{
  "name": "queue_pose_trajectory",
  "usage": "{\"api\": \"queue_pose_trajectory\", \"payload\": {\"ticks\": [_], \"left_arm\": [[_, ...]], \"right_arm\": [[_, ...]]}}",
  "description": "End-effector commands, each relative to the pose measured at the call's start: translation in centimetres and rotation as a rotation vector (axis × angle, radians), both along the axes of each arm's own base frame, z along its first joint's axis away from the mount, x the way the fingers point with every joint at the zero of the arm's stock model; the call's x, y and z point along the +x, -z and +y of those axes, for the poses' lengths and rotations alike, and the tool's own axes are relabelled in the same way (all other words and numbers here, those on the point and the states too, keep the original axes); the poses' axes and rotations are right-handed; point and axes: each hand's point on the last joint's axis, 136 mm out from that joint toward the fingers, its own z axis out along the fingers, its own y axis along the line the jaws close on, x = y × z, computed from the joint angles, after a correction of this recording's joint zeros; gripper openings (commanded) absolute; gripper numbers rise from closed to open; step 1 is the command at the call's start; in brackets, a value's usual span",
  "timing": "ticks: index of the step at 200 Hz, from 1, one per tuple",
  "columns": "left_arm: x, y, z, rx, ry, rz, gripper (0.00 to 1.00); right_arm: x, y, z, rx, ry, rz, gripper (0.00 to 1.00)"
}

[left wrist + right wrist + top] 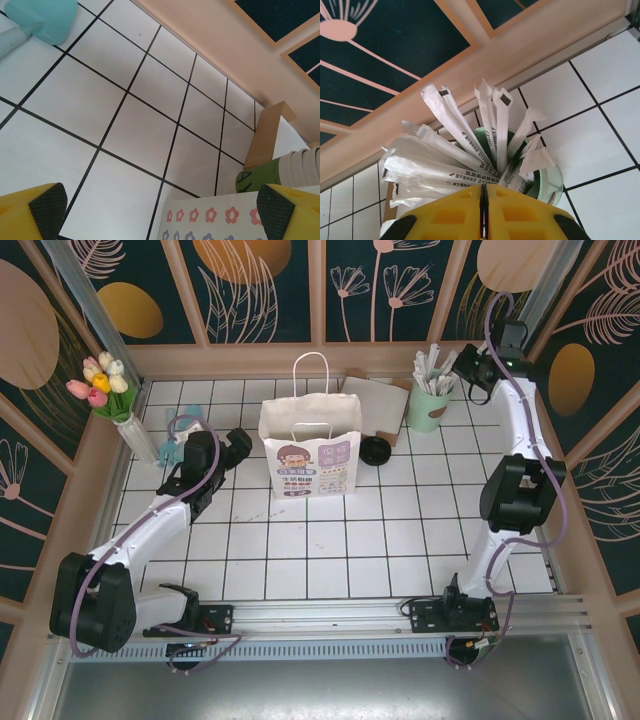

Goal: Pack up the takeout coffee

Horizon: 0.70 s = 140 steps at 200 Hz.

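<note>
The takeout coffee [375, 451], a small dark cup with a black round top, stands just right of the white paper bag [310, 445]. The bag is upright mid-table with its mouth open. My left gripper [235, 445] hovers wide open at the bag's left side. In the left wrist view, nothing sits in the gripper [161, 206], and the bag's flowered edge [215, 220] lies near the right pad. My right gripper [470, 368] is at the back right, over the mint-green cup [428, 405]. Here the gripper [483, 186] is shut on nothing, in front of the bundle of wrapped straws.
Brown cardboard [375, 400] lies behind the bag. A vase of tulips [105, 385] and a teal object [175, 445] stand at the back left. A green cup side with dark letters [252, 177] shows past the bag's edge. Wooden walls close in three sides.
</note>
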Motion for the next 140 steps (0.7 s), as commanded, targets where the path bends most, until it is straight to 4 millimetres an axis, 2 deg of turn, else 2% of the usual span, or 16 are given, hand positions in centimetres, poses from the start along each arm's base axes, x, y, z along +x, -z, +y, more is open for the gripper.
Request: {"api": "queue_pose_trajectory", "payload": {"ticks": [1,42,81,89,102,110,140], "left_arm": [[0.9,-1.5,-0.3,-0.009,0.013,-0.047,0.99],[0.8,-2.0,-0.3,-0.004,0.016,-0.062,0.99],[0.3,-2.0,-0.1,-0.005,0.009,-0.064,0.99],[0.3,-2.0,-0.1,-0.005,0.008,-0.065,0.99],[0.4,-2.0,-0.1,-0.008,0.01,-0.065,0.99],[0.5,-2.0,-0.2,-0.009,0.014,-0.065,0.99],[0.6,-1.7,-0.4,-0.014,0.021,-0.055,0.99]], "right_arm": [[-1.1,-2.1,0.1,-0.044,0.001,-0.034,0.11],[-1.3,-1.2,-0.1,-0.055,0.012,-0.014,0.2],[-1.6,-1.5,0.3,-0.058,-0.012,-0.028,0.08],[-1.7,-1.5,0.2,-0.065,-0.009,-0.024,0.12],[-2.0,-1.1,-0.1,-0.077,0.002,-0.006,0.27],[-2.2,-0.7,0.0,-0.076,0.001,0.003,0.32],[-2.9,0.5,0.3,-0.053,0.001,0.02,0.3]]}}
